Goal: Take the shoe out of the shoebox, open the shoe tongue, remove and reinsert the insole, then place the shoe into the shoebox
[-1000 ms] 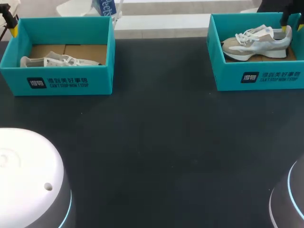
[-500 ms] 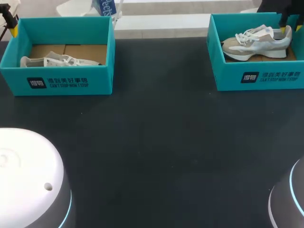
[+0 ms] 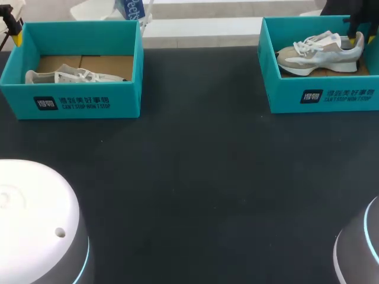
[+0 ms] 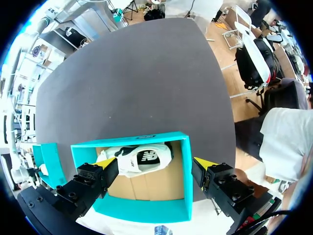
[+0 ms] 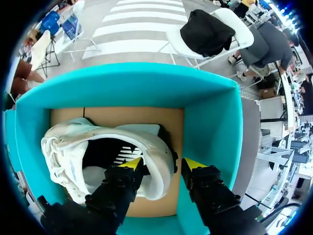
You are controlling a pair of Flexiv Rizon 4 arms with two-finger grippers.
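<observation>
Across the dark matte table (image 3: 195, 177) we show two open teal cardboard boxes, well apart. Each has a brown corrugated floor and dark printed lettering on its front wall.

Right box (image 3: 323, 97): the right shoe (image 3: 323, 52), a sneaker, stands upright on its thick white sole. It has beige and white panels and white laces, and its heel points toward our right gripper (image 5: 161, 164). That gripper's jaws stand apart and straddle the padded heel collar. One yellow-tipped finger (image 5: 128, 165) sits inside the shoe's opening, over the dark lining. The other (image 5: 194, 165) is outside, behind the heel, with a narrow gap between them, and close to the box's teal wall.

Left box (image 3: 77, 100): the left shoe (image 3: 71, 76), equally pale, stands on its sole near the front wall, so that the logo on its dark insole faces up. Our left gripper (image 4: 156, 164) hangs above this box with its jaws wide apart, touching nothing.
</observation>
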